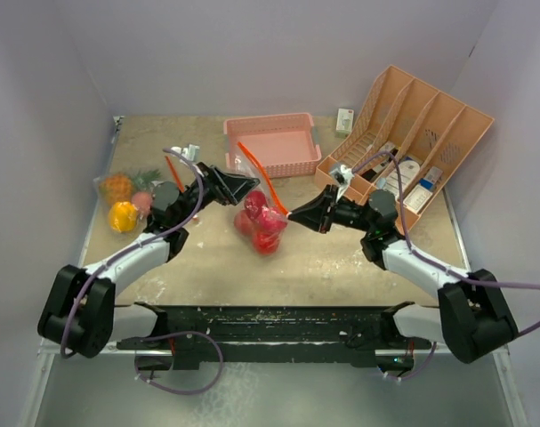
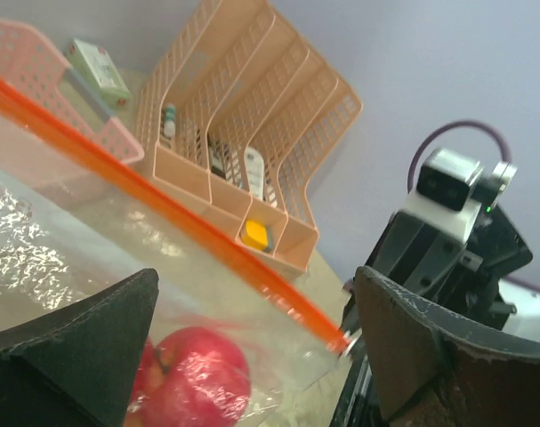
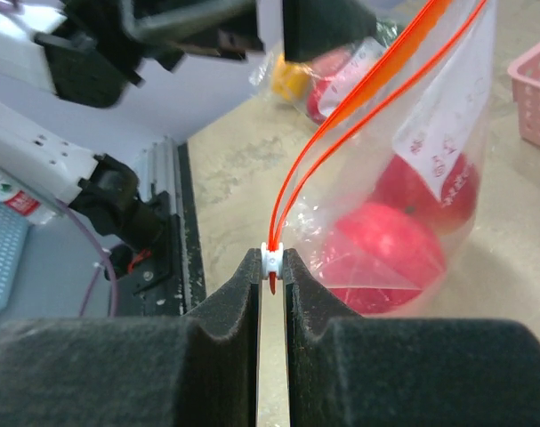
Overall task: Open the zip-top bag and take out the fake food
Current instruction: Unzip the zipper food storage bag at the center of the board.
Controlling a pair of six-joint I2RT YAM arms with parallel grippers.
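Note:
A clear zip-top bag [image 1: 262,224] with an orange zip strip [image 1: 259,176] hangs between my grippers above the table, with several red round fake fruits [image 1: 266,238] inside. My right gripper [image 1: 293,214] is shut on the white zip slider [image 3: 271,257] at the strip's right end. Two orange tracks part above the slider. My left gripper [image 1: 245,185] is open at the bag's upper left; its jaws stand wide apart with the bag film and a red fruit [image 2: 197,374] between them. A second bag [image 1: 123,200] at the left holds an orange pineapple, a yellow pepper and a red fruit.
A pink basket [image 1: 271,142] stands at the back centre. A peach slotted organizer [image 1: 416,133] with white bottles and cartons stands at the back right, close behind my right arm. A small white box [image 1: 344,119] lies by the back wall.

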